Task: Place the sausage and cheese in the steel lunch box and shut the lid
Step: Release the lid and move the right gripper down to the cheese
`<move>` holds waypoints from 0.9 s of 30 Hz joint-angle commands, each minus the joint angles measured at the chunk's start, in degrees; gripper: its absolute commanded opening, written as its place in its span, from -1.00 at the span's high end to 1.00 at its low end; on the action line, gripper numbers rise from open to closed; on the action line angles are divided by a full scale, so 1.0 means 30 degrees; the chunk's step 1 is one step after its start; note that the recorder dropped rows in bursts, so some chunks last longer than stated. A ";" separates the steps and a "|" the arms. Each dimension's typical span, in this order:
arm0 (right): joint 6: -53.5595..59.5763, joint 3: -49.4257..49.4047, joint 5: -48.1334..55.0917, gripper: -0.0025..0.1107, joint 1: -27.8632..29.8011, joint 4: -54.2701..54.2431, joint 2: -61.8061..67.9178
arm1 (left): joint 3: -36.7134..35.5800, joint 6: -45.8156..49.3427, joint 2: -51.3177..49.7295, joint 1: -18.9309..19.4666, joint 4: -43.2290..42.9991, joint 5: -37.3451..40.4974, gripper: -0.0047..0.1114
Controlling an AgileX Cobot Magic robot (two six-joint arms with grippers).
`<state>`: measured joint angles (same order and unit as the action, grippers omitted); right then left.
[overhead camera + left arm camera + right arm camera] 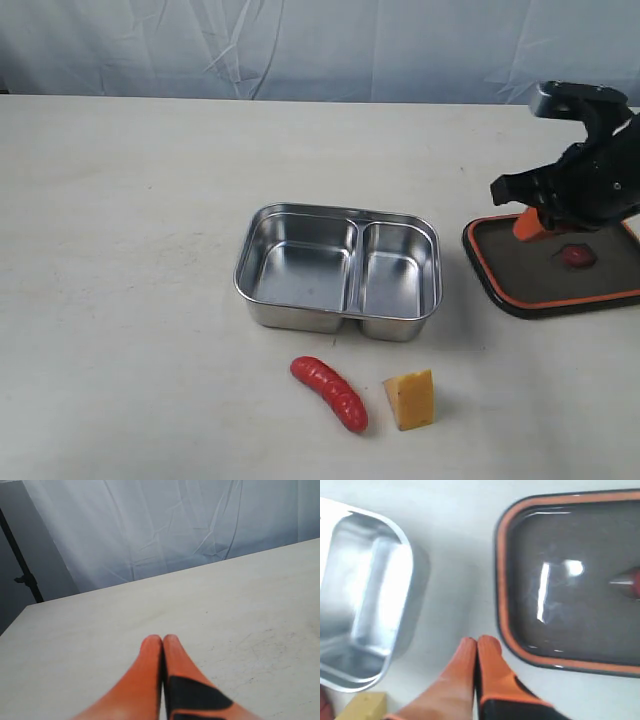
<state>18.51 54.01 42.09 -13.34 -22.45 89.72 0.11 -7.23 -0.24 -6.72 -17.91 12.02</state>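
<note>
Box (300, 318) sat empty on the table (130, 250), nothing in either of its 2 compartments. Sausage (329, 393) and cheese (411, 399) lay just in front of it, close together but not touching. Lid (530, 275) was off to the right. Right gripper (477, 644) hung by the lid's edge, fingers pressed together on nothing. Left gripper (162, 641) was the same, over bare table. My guess: the sausage was light but glossy and slippery, so pinch it across the middle. Cheese looked stiff, grab its flat sides.
</note>
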 commanded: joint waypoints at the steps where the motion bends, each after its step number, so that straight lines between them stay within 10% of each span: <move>1: -0.0026 0.0002 0.0806 0.97 -0.3243 -0.0013 -0.1716 | -0.0036 -0.0044 0.0079 0.0074 -0.0111 -0.0179 0.92; 13: -0.4790 -0.3967 -0.2182 0.92 -0.9430 0.0477 -0.3363 | -0.0036 -0.0044 0.0079 0.0074 -0.0111 -0.0179 0.92; 21: -0.7384 -0.4759 -0.2585 -0.37 -1.0031 0.0726 -0.3363 | -0.0036 -0.0044 0.0079 0.0074 -0.0111 -0.0179 0.92; 27: -1.0345 -0.4759 -0.2639 -0.34 -1.0031 0.2630 -0.2862 | -0.0036 -0.0044 0.0079 0.0074 -0.0111 -0.0019 0.92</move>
<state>-8.23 39.97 34.56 -43.21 -17.55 80.17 0.11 -7.23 -0.24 -6.72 -17.91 12.13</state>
